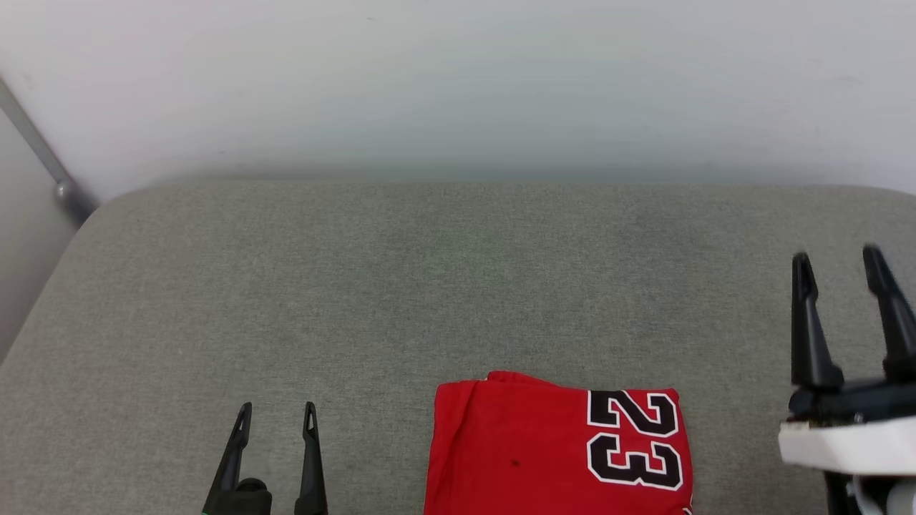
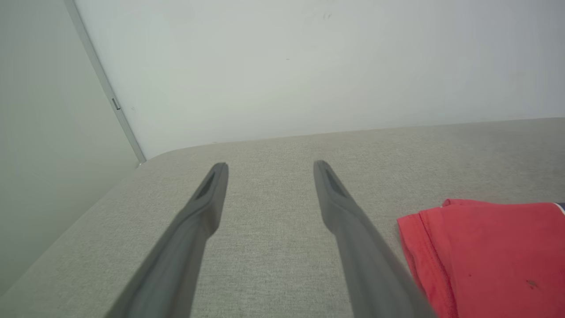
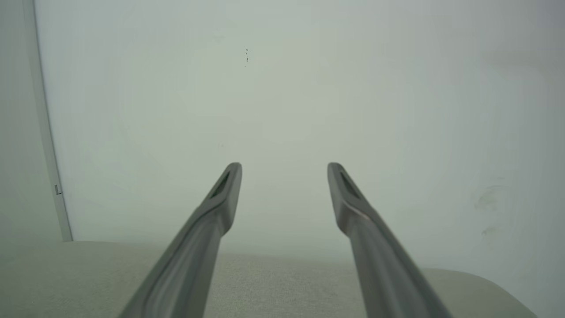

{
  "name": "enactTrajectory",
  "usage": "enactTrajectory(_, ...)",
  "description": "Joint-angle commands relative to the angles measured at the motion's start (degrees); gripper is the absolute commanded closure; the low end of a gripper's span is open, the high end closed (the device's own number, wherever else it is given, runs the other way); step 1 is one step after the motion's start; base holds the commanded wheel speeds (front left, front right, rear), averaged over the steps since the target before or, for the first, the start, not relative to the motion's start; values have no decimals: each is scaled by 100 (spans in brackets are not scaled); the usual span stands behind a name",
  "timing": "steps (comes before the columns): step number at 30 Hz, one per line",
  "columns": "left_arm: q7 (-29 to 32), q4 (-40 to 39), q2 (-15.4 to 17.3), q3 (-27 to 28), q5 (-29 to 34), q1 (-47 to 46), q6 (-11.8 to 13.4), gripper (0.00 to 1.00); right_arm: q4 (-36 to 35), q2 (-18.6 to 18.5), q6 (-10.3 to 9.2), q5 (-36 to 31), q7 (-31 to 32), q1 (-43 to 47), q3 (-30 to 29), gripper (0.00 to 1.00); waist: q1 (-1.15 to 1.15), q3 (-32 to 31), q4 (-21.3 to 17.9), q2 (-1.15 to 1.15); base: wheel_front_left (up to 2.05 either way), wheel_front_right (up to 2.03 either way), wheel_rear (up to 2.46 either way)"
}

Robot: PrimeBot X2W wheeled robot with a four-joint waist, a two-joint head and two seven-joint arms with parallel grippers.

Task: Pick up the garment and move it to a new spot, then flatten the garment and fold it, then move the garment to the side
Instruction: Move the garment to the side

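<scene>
Surroundings: grey fabric cushion (image 1: 429, 286) against a pale wall (image 1: 458, 86), with a metal bar (image 1: 43, 154) at its left corner.
Shirt (image 1: 515, 450): red, folded into a rectangle, black "23" on top, lying on the cushion's near side.
Position: between the left gripper (image 1: 278, 409), just beside it, and the right gripper (image 1: 836, 256), farther off.
Grippers: both have fingers apart, holding nothing.

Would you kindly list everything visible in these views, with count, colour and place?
garment: one, bright red with a black-and-white 23, folded, near side of the cushion.
cushion: one, grey fabric, under the garment.
wall: one, pale, behind the cushion.
metal strip: one, grey, far left against the wall.
left end effector: one, dark, open, left of the garment, apart.
right end effector: one, dark, open, right of the garment, apart.
</scene>
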Motion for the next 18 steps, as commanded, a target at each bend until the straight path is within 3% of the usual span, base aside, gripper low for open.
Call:
enactTrajectory(1,-25,7,-25,25,19,-56,-17,0,-40,-169,-4,14,61,-224,74,0,0,15,-7,0,0,0,0)
enactTrajectory(5,-25,9,-36,26,36,-87,-38,0,55,-732,-5,520,964,-817,401,0,0,66,3,0,0,0,0)
enactTrajectory(10,-25,-26,-56,51,39,-131,-45,0,129,-1556,-4,1486,2910,-1306,952,0,0,210,5,0,0,0,0)
enactTrajectory(18,-25,-46,-95,36,49,-350,-75,0,578,-2506,-4,3587,5858,-1277,1390,0,0,570,40,0,0,0,0)
